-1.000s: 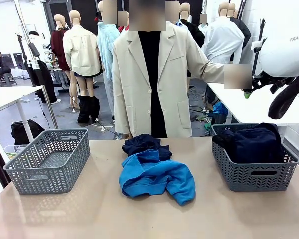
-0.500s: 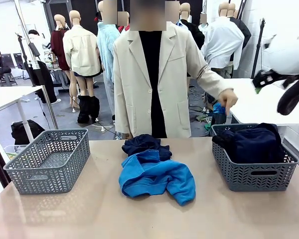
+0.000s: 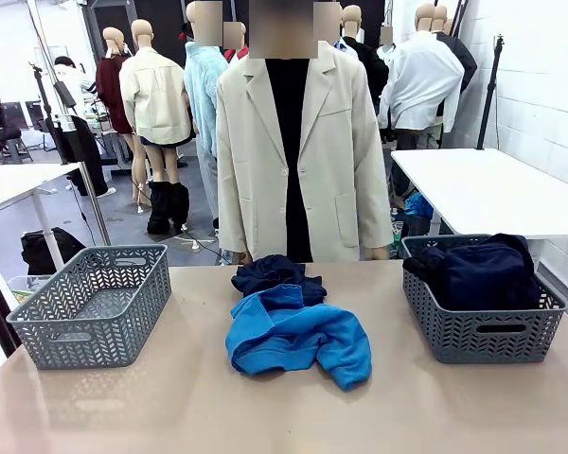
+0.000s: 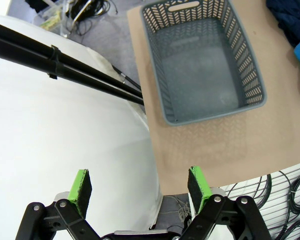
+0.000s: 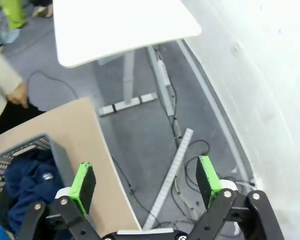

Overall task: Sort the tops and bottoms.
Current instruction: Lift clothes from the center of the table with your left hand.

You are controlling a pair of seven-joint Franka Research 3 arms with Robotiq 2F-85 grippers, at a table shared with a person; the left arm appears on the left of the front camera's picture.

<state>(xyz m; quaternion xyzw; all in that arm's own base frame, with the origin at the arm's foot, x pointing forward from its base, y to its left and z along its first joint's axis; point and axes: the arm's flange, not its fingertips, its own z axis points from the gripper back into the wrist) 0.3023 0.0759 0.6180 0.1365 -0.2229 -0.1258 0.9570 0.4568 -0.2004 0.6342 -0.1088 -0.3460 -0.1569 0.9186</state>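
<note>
The left gripper (image 4: 140,186) (wide and empty, like the right gripper (image 5: 146,182)) should pass over the basket (image 4: 215,111) ahead and pinch the blue top (image 3: 298,345) deeply.

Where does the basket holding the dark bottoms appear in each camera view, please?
Front view: the full basket, bottoms inside, on the table's right side.
Right wrist view: lower left corner.
Left wrist view: faces the empty basket at the opposite end.
Shared landmark: the tan tabletop.
</note>
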